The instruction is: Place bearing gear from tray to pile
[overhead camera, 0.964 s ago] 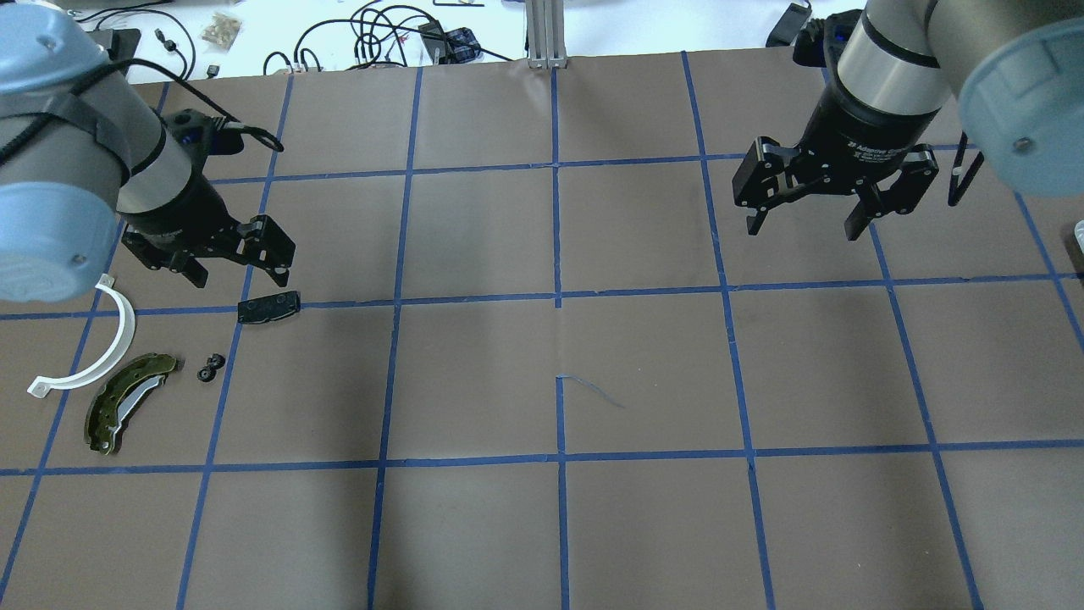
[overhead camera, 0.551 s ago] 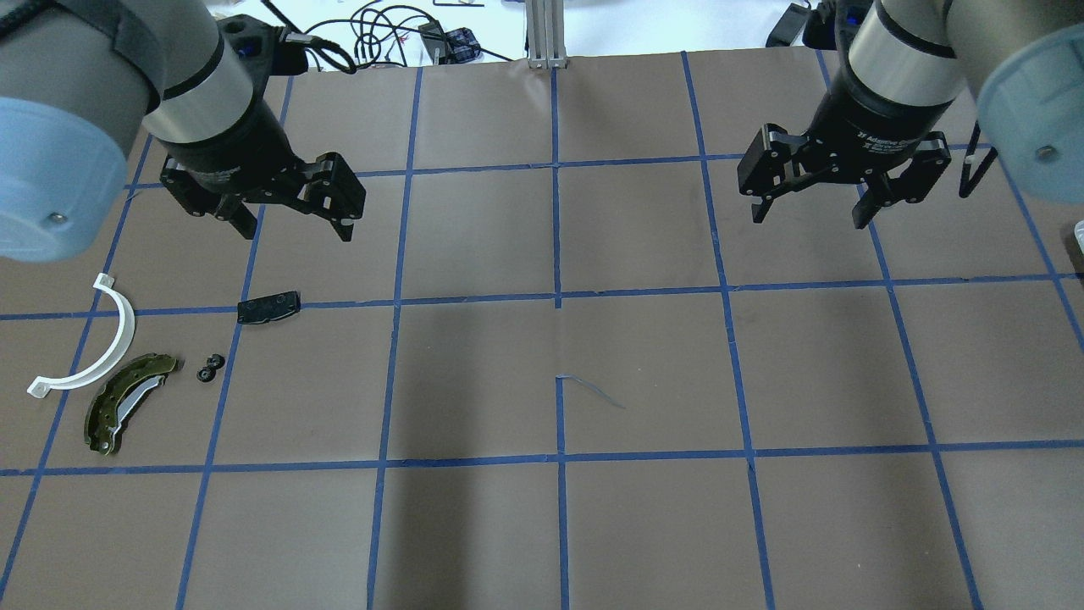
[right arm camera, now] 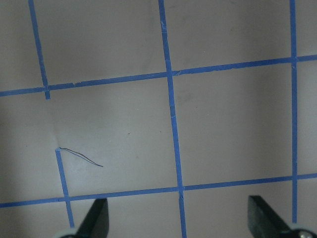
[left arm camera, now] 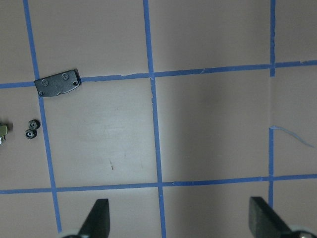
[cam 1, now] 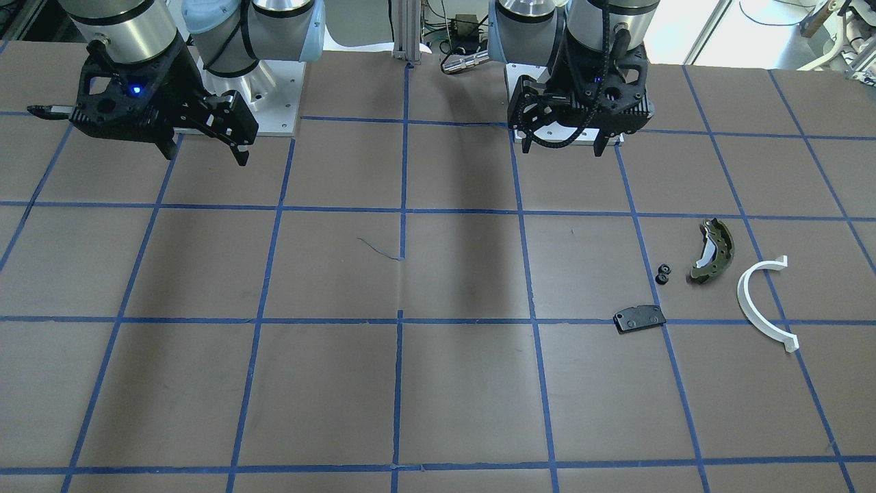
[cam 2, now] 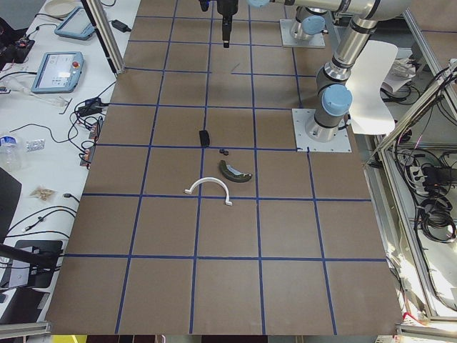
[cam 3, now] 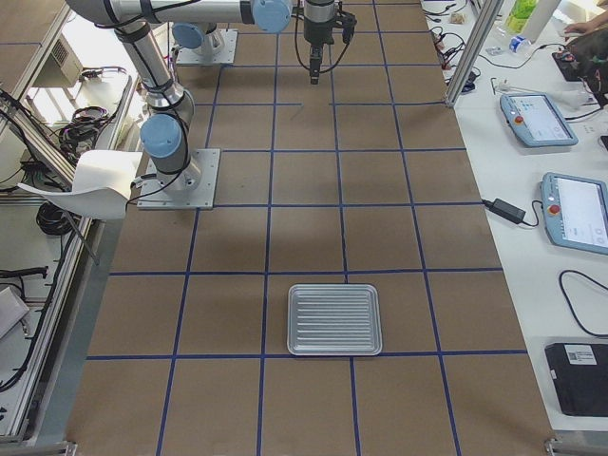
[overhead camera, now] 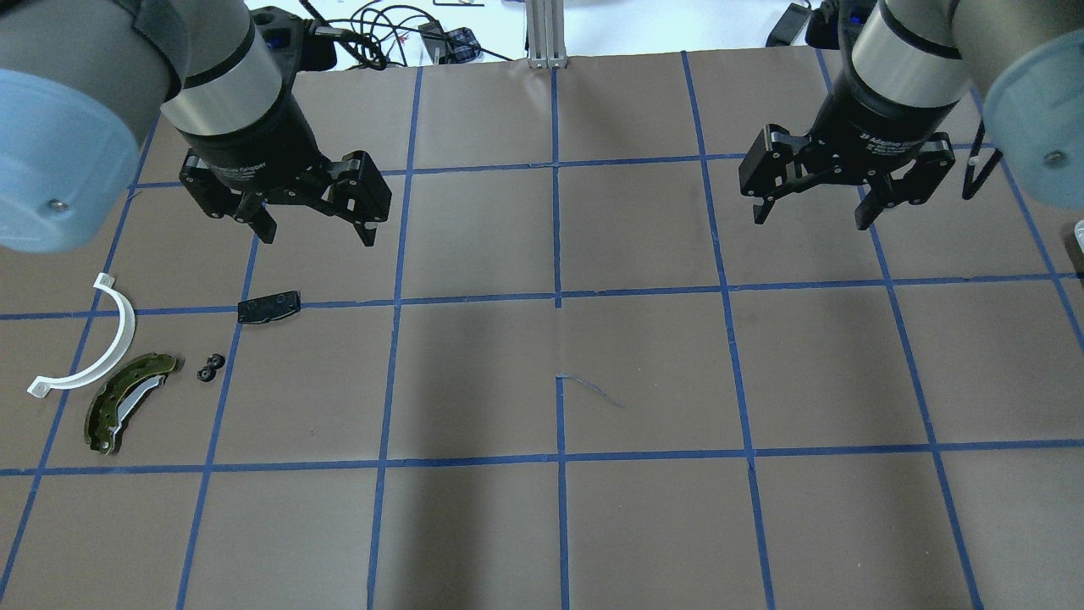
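Observation:
The bearing gear (overhead camera: 209,367) is a small black double gear lying on the table beside the pile. It also shows in the front view (cam 1: 662,273) and the left wrist view (left arm camera: 32,129). The pile holds an olive-green brake shoe (overhead camera: 127,402), a white half-ring (overhead camera: 102,339) and a flat black plate (overhead camera: 268,307). My left gripper (overhead camera: 318,235) is open and empty, raised above the table, beyond and to the right of the pile. My right gripper (overhead camera: 809,222) is open and empty over the far right. The ribbed silver tray (cam 3: 334,319) shows only in the exterior right view.
The table is brown with a blue tape grid. An aluminium post (overhead camera: 546,34) and loose cables (overhead camera: 373,34) sit at the far edge. A side table with teach pendants (cam 3: 537,119) runs along the far side. A thin scratch (overhead camera: 593,391) marks the table's middle.
My left gripper has lifted away from the pile, moving farther out and to the right, open and empty. The right gripper has barely shifted. The parts on the table have not moved.

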`<state>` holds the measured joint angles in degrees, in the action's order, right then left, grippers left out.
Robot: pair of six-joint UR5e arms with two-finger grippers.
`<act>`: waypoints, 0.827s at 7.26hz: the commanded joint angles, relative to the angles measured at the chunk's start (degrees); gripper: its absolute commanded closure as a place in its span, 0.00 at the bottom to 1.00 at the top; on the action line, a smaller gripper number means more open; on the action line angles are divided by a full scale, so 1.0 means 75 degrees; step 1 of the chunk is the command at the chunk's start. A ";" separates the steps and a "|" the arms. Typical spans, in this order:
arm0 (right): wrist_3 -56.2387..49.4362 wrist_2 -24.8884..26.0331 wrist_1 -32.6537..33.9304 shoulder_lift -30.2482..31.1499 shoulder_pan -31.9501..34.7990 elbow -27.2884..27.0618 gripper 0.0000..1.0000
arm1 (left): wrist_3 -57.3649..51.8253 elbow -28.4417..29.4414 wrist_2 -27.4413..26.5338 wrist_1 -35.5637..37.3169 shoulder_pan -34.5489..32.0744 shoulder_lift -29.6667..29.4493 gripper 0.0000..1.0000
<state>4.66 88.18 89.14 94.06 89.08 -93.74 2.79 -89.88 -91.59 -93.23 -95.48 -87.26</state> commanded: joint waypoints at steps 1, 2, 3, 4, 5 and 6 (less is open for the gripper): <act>-0.0048 0.0019 -0.0014 0.0022 -0.0017 -0.0005 0.00 | 0.0353 0.0089 0.0269 0.0055 0.0108 -0.0002 0.00; -0.0059 0.0008 -0.0014 0.0056 -0.0017 -0.0005 0.00 | 0.0413 0.0090 0.0282 0.0021 0.0167 0.0021 0.00; -0.0059 0.0008 -0.0014 0.0057 -0.0006 -0.0016 0.00 | 0.0332 0.0090 0.0142 0.0020 0.0156 0.0044 0.00; -0.0036 -0.0004 -0.0026 0.0057 -0.0006 -0.0016 0.00 | 0.0320 0.0101 0.0164 0.0020 0.0156 0.0045 0.00; -0.0036 0.0008 -0.0015 0.0068 -0.0029 -0.0016 0.00 | 0.0331 0.0101 0.0164 0.0020 0.0133 0.0033 0.00; -0.0048 0.0008 -0.0014 0.0069 -0.0029 -0.0016 0.00 | 0.0320 0.0101 0.0164 0.0043 0.0144 0.0033 0.00</act>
<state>4.36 88.22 89.01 94.53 88.92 -93.86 5.24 -89.14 -90.34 -93.04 -94.40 -86.99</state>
